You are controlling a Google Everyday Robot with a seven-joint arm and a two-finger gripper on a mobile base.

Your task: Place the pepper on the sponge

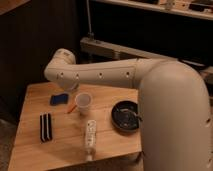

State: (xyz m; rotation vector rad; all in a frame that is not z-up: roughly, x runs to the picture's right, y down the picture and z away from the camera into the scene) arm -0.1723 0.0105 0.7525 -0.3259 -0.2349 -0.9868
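Orange-red pepper [71, 108] lies flat on the wood table [30, 145], under the arm's [100, 75] left end. The gripper is hidden somewhere behind that end, over the table's back-left part. It is fully closed, and whether it holds anything cannot be seen. The pepper is not in it. Pepper is small, slender and tapered, lying on a slant with its lower end pointing front-left. Its upper end is right at the base of the translucent cup [83, 102], and contact there is unclear. Blue sponge [59, 99] sits flat just behind-left of the pepper; the pepper is near it, not on it. A black-and-white striped block [45, 127] lies front-left, well apart. A white bottle [90, 134] lies on its side in front of the cup, and a black bowl [114, 113] sits to the right, next to the arm's big white base.
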